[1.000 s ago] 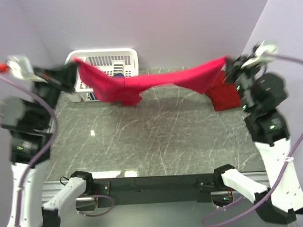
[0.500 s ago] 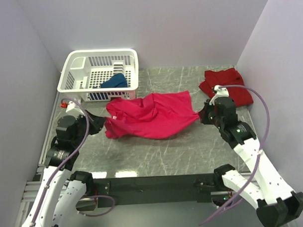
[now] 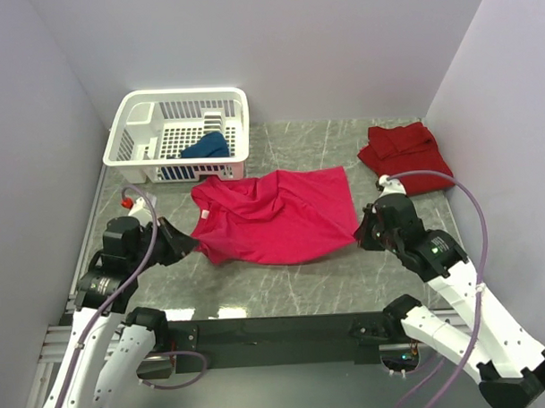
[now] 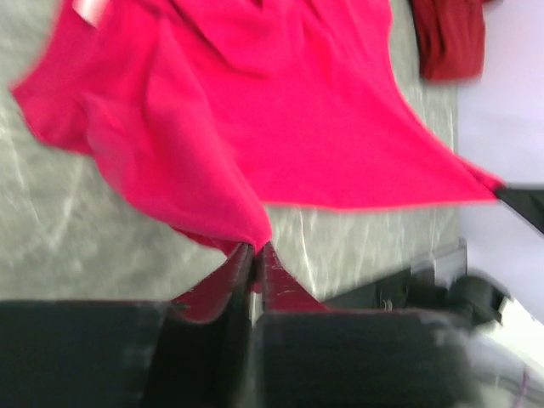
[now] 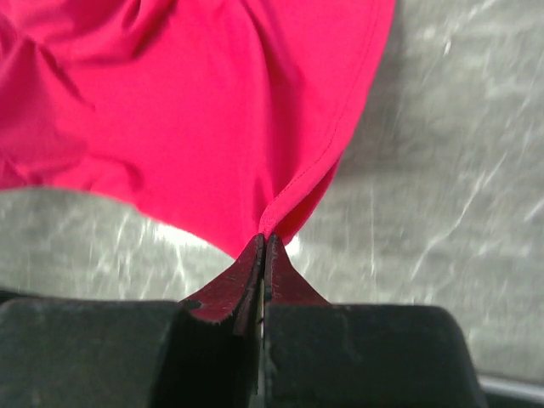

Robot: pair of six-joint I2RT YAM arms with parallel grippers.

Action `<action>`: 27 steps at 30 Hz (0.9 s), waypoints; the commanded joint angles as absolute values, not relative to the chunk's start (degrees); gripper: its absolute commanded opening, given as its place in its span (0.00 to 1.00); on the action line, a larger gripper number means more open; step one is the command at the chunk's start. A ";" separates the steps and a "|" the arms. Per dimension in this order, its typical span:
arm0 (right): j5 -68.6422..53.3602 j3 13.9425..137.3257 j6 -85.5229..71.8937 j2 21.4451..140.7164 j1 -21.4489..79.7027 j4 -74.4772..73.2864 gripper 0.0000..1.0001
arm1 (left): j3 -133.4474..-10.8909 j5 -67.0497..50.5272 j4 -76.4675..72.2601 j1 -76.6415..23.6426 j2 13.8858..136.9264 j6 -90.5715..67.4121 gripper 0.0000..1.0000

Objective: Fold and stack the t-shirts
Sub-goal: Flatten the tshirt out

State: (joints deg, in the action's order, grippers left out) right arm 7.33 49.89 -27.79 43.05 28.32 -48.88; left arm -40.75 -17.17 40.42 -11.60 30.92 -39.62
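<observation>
The magenta t-shirt point(image 3: 275, 216) lies spread on the marble table, wrinkled near its left side. My left gripper point(image 3: 195, 247) is shut on its near left corner point(image 4: 252, 235). My right gripper point(image 3: 361, 229) is shut on its near right corner point(image 5: 270, 228). The shirt shows in both wrist views point(image 4: 255, 110) point(image 5: 195, 110). The darker red t-shirt point(image 3: 405, 155) lies folded at the back right, and shows in the left wrist view point(image 4: 450, 38). The dark blue t-shirt point(image 3: 205, 146) lies bunched in the white basket point(image 3: 135, 128).
The white lattice basket stands at the back left against the wall. Lilac walls close in the left, back and right sides. Bare marble point(image 3: 284, 289) runs along the near edge by the arm bases.
A second ago both grippers held the magenta shirt stretched high in the air. They have come down and pulled it toward the near edge, and it now lies flatter on the table.
</observation>
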 commanded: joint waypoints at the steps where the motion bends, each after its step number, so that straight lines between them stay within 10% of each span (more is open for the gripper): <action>1: 12.56 54.31 -34.00 41.49 32.77 -57.29 0.00 | -45.52 -26.17 47.10 -11.78 29.62 -37.63 0.19; 10: 21.17 57.39 -40.00 42.27 40.60 -65.75 0.40 | -53.00 -23.66 53.29 -11.87 30.59 -33.92 0.81; 17: 22.59 56.35 -34.29 47.71 40.43 -52.41 0.60 | -42.72 -21.19 28.15 -11.78 40.33 -39.11 0.82; 27: 12.32 47.29 -31.64 60.81 36.74 -22.79 0.57 | -40.52 -12.58 5.28 -21.42 59.29 -44.73 0.80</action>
State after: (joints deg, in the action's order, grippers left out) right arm 15.81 48.29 -32.93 57.95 37.85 -35.59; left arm -40.49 -16.34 17.04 -17.39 55.27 -42.37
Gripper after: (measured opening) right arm 0.577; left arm 0.799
